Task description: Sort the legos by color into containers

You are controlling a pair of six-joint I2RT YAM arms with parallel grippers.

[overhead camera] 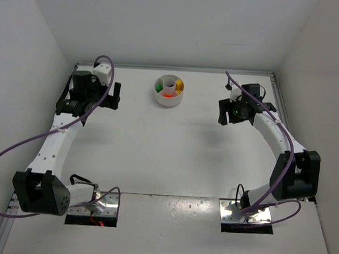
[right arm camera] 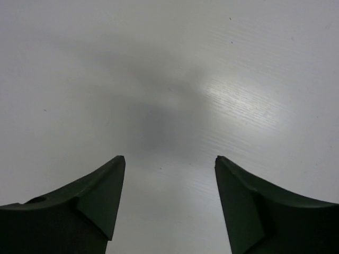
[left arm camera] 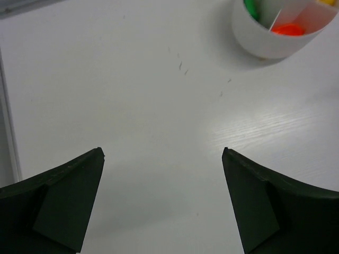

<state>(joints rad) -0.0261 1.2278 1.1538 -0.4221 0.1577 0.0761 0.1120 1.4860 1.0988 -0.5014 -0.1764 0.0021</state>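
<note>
The round white divided dish (overhead camera: pixel 161 98) stands at the back middle of the table. In its wedges lie green legos (overhead camera: pixel 160 86), orange-red legos (overhead camera: pixel 168 94) and yellow legos (overhead camera: pixel 179 86). The dish also shows at the top right of the left wrist view (left arm camera: pixel 259 42), with an orange-red piece (left arm camera: pixel 288 29) and a green piece (left arm camera: pixel 251 7) inside. My left gripper (overhead camera: pixel 115 96) is open and empty, left of the dish; it also shows in its wrist view (left arm camera: pixel 163 153). My right gripper (overhead camera: pixel 225 114) is open and empty, right of the dish, over bare table (right arm camera: pixel 169 159).
White walls enclose the table on the left, back and right. A raised rim (left arm camera: pixel 8 132) runs along the table's left edge. No loose brick shows on the tabletop.
</note>
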